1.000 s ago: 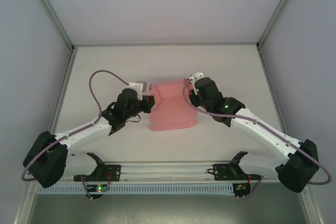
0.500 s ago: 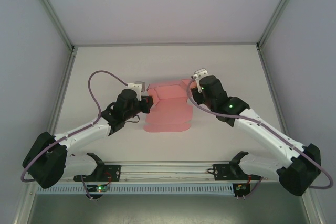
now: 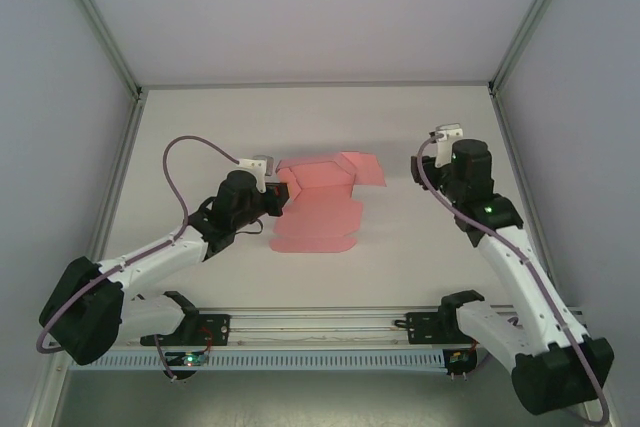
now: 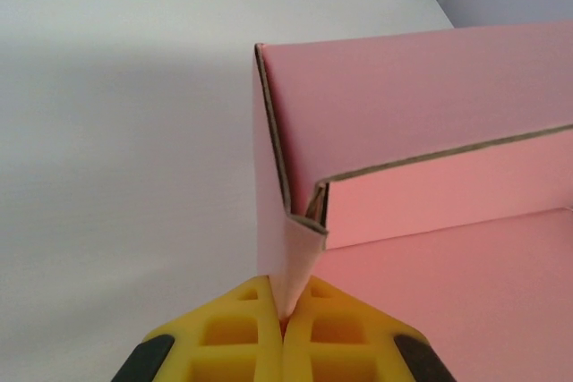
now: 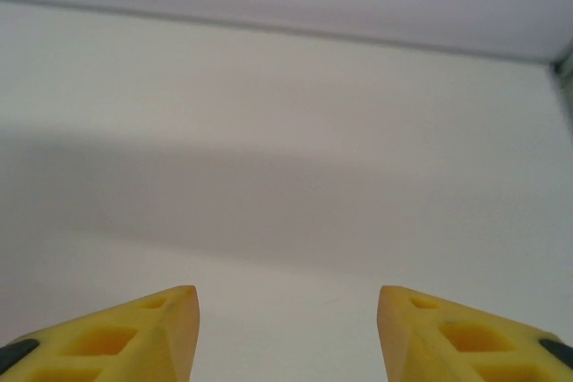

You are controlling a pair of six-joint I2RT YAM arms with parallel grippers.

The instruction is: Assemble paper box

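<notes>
Our left gripper [image 4: 285, 306] pinches a thin corner flap of the paper box [image 4: 421, 96] — the pink card rises straight ahead of its closed jaws. Our right gripper [image 5: 286, 300] stands open — the table [image 5: 286, 131] shows between and beyond its jaws.

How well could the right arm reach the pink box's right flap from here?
Probably yes. The right gripper, fingers open, sits apart from the paper box with bare table between them. The left gripper pinches the opposite corner, out of its way.
</notes>
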